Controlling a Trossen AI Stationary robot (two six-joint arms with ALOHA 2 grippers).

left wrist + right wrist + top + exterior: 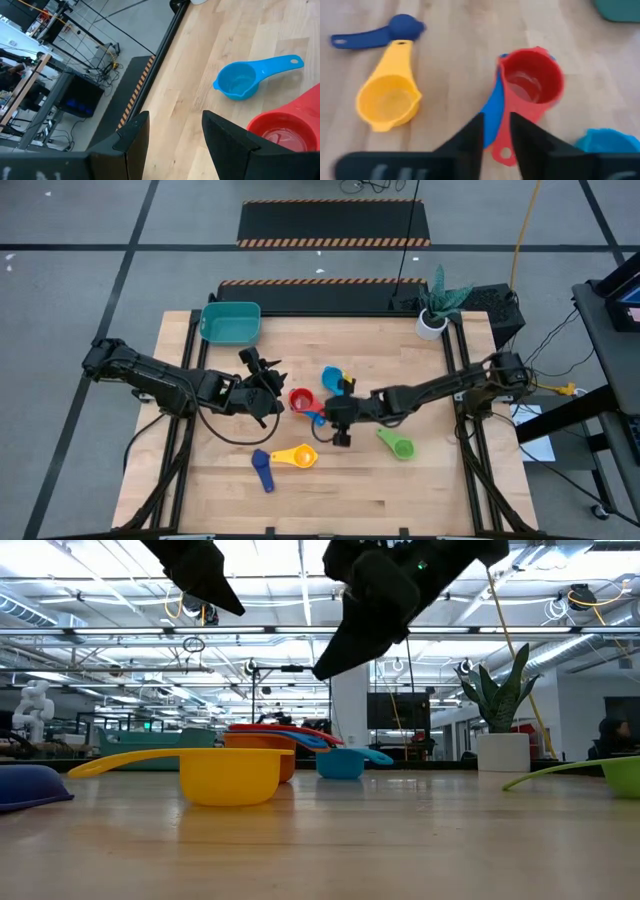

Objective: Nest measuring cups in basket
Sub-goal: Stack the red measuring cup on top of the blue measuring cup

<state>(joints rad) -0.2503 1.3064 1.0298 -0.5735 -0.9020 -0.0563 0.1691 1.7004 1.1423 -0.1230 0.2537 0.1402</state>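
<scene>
The teal basket (231, 322) sits at the far left corner of the worktop, with no cup visible in it. The left hand (266, 380) hovers just left of the red measuring cup (300, 399), its fingers parted and holding nothing. In front of it lie the dark blue cup (262, 470) and the yellow cup (298, 455), touching each other.

The red cup rests on a blue cup (492, 112), their handles side by side. The right hand (496, 134) hangs directly over those two handles with a narrow gap between its fingers; I cannot tell whether it grips them. The light blue cup (333, 378) sits just beyond, and the green cup (397, 445) lies apart to the right.

These cups look like thin, rigid plastic: light, smooth and likely to slide or tip on the wood. The flat handle seems the safest place to pinch, close to the bowl so the cup does not swing.
</scene>
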